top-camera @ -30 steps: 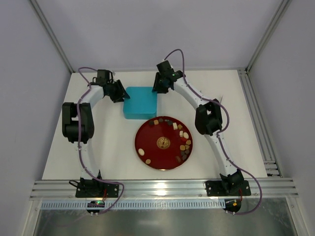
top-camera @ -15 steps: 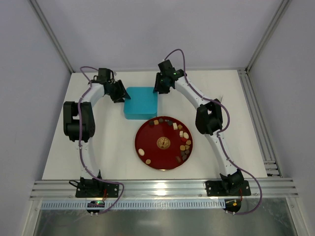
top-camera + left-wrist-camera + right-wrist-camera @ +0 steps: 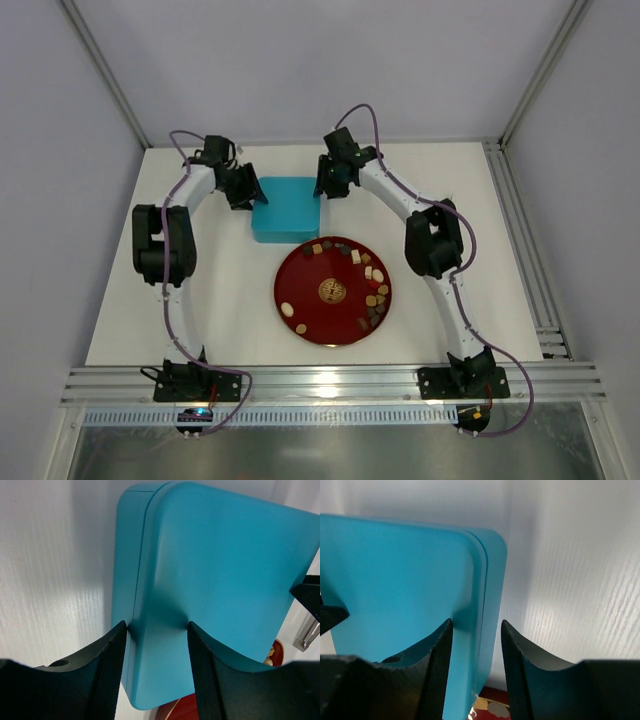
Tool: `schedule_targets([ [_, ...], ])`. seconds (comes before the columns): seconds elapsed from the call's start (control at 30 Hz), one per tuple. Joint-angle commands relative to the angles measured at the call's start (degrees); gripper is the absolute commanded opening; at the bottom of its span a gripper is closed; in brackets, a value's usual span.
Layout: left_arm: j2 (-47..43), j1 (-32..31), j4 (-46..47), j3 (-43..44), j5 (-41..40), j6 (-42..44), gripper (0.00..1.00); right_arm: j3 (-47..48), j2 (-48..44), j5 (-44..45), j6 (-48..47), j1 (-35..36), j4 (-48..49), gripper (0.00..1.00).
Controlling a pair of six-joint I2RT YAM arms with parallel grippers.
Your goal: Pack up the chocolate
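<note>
Red round glossy plate (image 3: 305, 280) carries small round, square chocolates (image 3: 378, 276).

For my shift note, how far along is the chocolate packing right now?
Nothing packed: the bite-size chocolates all lie on the round red plate. In hand: left gripper and right gripper straddle opposite edges of the closed teal square box. Left: opening it, loading every piece.

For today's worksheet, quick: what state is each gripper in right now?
Left gripper: jaws astride an edge of the teal box; grip cannot be told.
Right gripper: likewise.
</note>
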Motion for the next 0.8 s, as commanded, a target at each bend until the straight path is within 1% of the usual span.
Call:
schedule_targets([
  [0.0, 3.18, -0.94, -9.23, -2.11, -6.98, 4.4, 0.51, -6.22, 2.18, 4.19, -3.94, 0.37, -11.4, 0.45],
  [0.27, 3.35, -1.38, -10.64, -1.23, -8.47, 5.19, 0.51, -6.39, -3.71, 4.28, -4.46, 0.37, -9.29, 0.45],
  [0.3, 3.35, -1.47, -10.56, -1.23, -8.56, 5.19, 0.51, -7.09, -5.72, 4.45, -4.2, 0.45, -9.02, 0.45],
  [0.43, 3.35, -1.47, -10.73, -1.06, -8.91, 4.93, 0.51, -14.54, -13.18, 4.72, -3.67, 0.37, -2.18, 0.44],
  [0.77, 3.09, -1.64, -11.17, -0.36, -9.18, 5.02, 0.51, -17.38, -19.44, 5.07, -4.29, 3.62, -0.06, 0.44],
])
